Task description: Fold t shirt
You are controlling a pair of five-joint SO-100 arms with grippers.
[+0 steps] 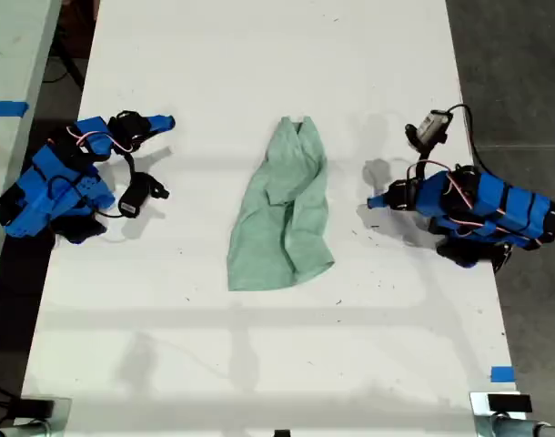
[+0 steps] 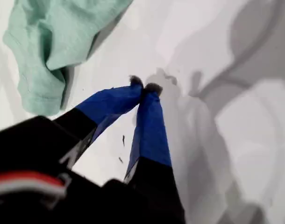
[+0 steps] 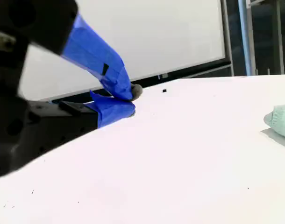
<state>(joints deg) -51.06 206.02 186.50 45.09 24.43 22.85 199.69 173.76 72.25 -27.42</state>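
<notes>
The t shirt (image 1: 284,211) sits bunched lengthwise mid-table (image 1: 259,364), neck end toward the far edge, hem nearer the camera, half folded over itself already. My first gripper (image 2: 143,87) is pinched closed on nothing, just off the fabric's edge; I think that's the arm at the exterior view's right. My second gripper (image 3: 129,99) is closed and empty too, well away from the cloth. I'd open both wide, then grab matching corners so it folds flat, not lumpy.

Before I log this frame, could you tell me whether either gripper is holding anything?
No. My first gripper and my second gripper are both shut on nothing, and the t shirt lies loose on the table.
</notes>
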